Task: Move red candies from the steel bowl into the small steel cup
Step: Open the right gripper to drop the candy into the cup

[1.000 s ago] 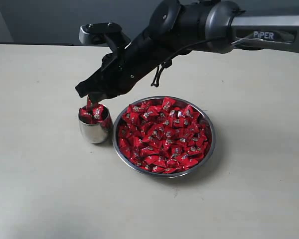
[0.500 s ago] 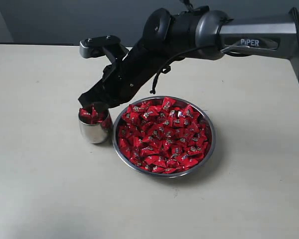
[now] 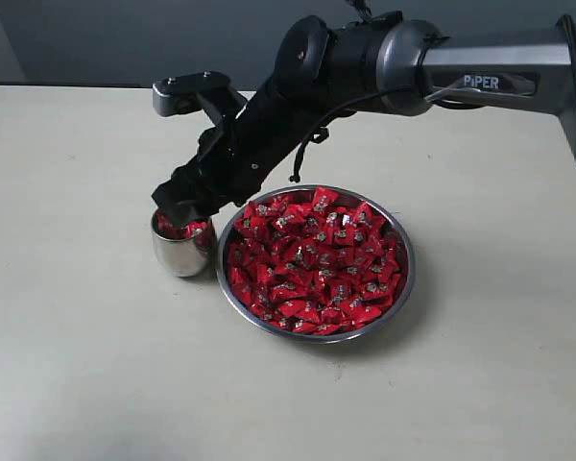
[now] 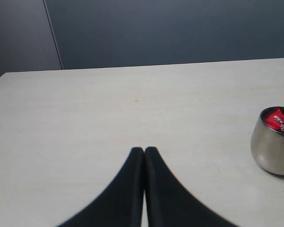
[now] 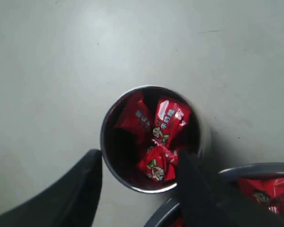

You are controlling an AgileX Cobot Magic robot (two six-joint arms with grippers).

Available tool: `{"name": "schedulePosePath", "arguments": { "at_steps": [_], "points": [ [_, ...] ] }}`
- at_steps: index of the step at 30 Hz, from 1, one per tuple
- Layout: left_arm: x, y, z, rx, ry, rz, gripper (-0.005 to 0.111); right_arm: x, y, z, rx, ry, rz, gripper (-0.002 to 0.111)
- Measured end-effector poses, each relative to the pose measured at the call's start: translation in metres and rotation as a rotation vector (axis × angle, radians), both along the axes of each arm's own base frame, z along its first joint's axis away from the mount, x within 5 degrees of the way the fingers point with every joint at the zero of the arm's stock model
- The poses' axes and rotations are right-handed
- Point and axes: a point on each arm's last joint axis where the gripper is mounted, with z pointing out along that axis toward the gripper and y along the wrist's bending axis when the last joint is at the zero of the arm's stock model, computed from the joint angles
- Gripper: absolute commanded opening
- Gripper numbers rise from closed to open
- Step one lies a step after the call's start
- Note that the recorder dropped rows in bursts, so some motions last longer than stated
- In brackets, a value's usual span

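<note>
The small steel cup [image 3: 180,254] stands just left of the steel bowl [image 3: 404,279], which is heaped with red candies [image 3: 312,259]. My right gripper [image 3: 180,206] hovers right over the cup's mouth. In the right wrist view it [image 5: 138,156] is open, one finger on each side of the cup's rim [image 5: 105,124], with nothing between them. A few red candies [image 5: 163,127] lie inside the cup. The left gripper [image 4: 144,150] is shut and empty above bare table, with the cup [image 4: 272,151] off to its side.
The pale table [image 3: 77,365] stretches wide on all sides of the two vessels. The bowl's rim [image 5: 255,169] almost touches the cup. The right arm [image 3: 480,58] reaches in from the right, above the bowl's far side.
The right gripper came down onto the cup's mouth and opened. The red candy it held above the cup now lies in the cup.
</note>
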Motion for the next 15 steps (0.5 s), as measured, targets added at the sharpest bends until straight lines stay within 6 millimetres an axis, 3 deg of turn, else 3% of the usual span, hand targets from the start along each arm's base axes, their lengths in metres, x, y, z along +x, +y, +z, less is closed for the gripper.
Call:
{"name": "schedulePosePath", "arguments": {
  "at_steps": [15],
  "points": [
    [0.0000,0.0000,0.0000,0.000,0.000,0.000,0.000,0.0027,0.0024,0.0061,0.016,-0.016,-0.006,0.045]
  ]
}}
